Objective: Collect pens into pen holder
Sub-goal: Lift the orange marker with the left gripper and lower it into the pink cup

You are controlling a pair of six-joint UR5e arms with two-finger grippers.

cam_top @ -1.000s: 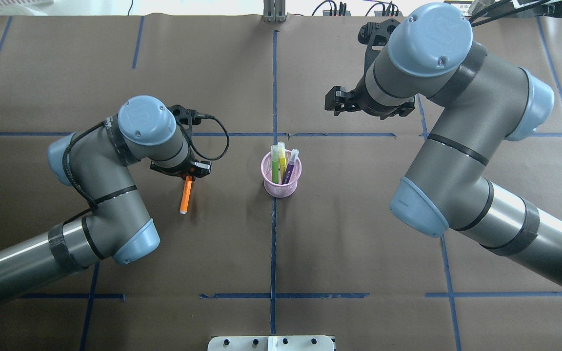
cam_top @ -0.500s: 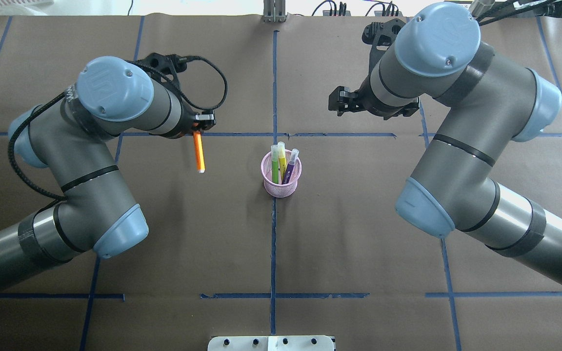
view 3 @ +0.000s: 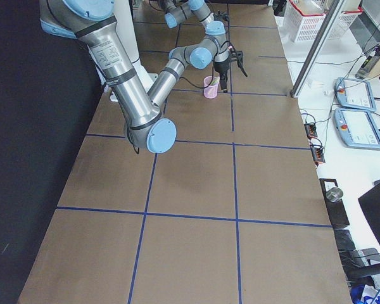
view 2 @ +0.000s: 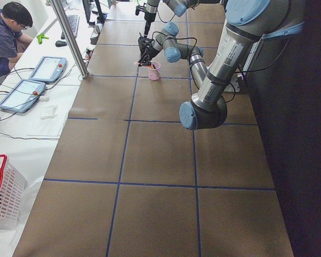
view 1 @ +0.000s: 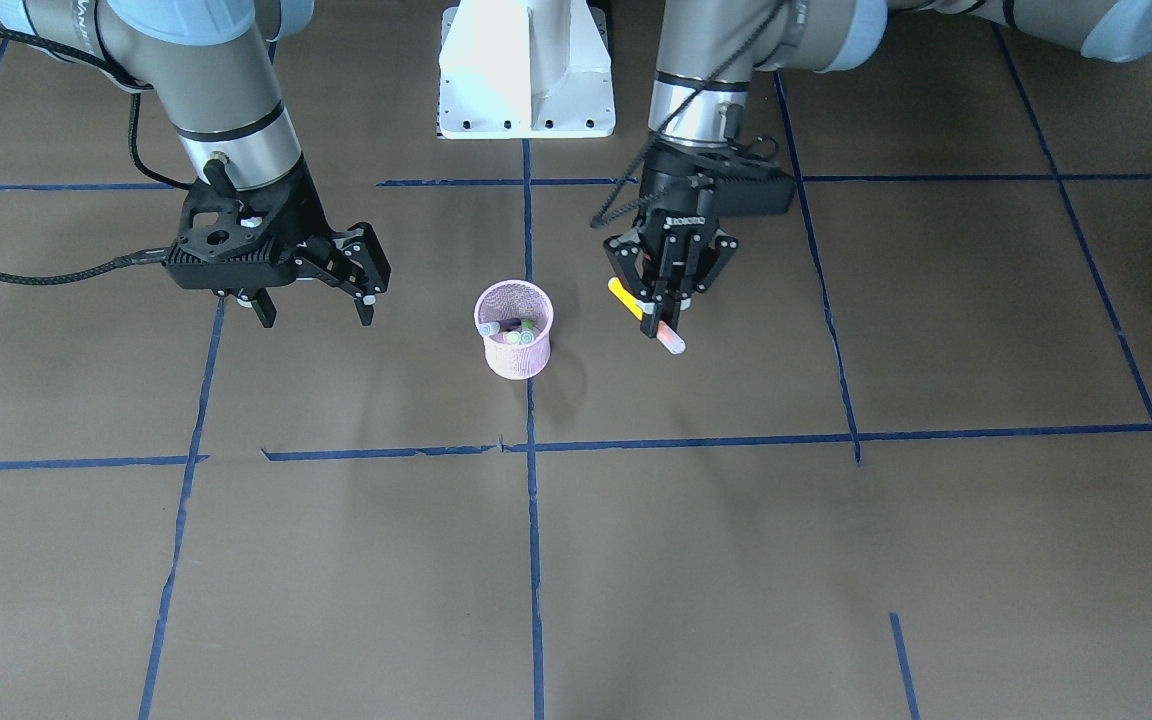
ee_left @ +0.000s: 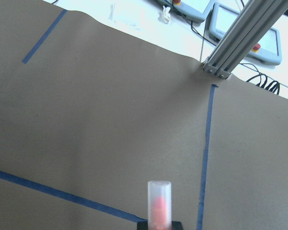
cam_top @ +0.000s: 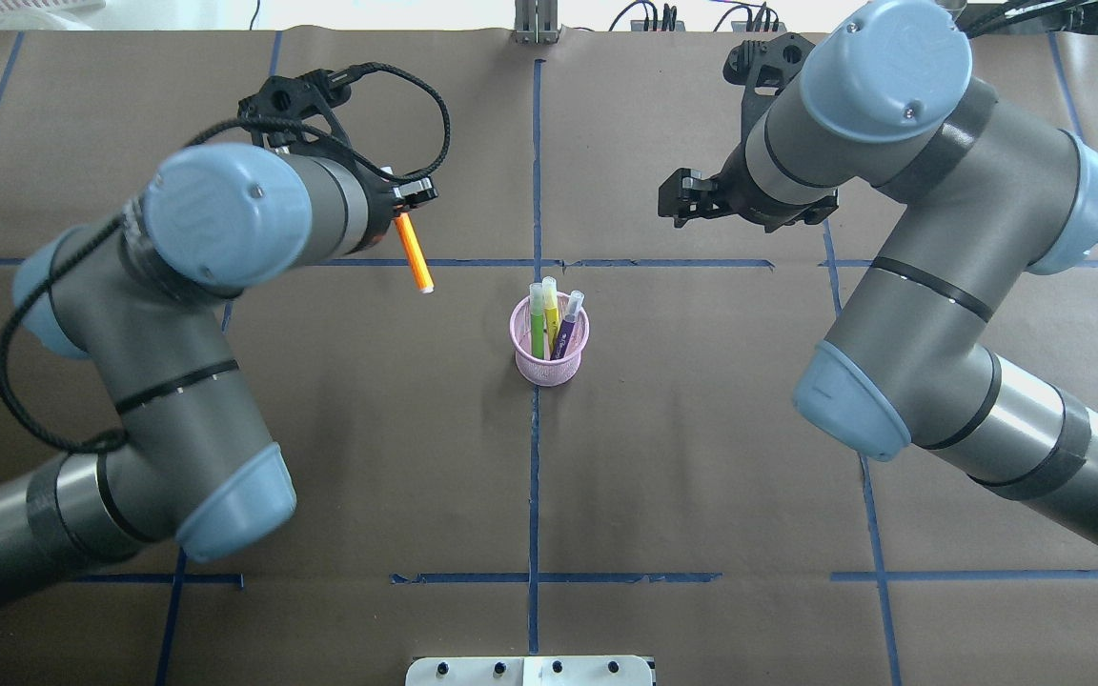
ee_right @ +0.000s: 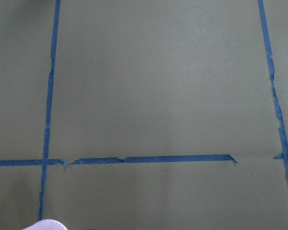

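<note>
Pens standing in the pen holder (cam_top: 549, 367) numbered three: green pen (cam_top: 538, 332), yellowish pen (cam_top: 551, 312), purple pen (cam_top: 565, 332). The left gripper (view 1: 658, 312) clamped the orange pen (cam_top: 413, 255), apparently clear of the bench, with the holder below and beside it. The right gripper (view 1: 314, 312) hung wide and empty. Judging by this, only that last drop-in was left.

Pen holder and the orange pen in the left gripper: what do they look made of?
The pen holder looks like fine wire mesh, probably metal with a matte pink coating; the pens inside show through its wall. The orange pen is apparently plastic: a smooth opaque orange barrel and a translucent, frosted-looking cap, through which the left wrist view shows the orange tip.
</note>
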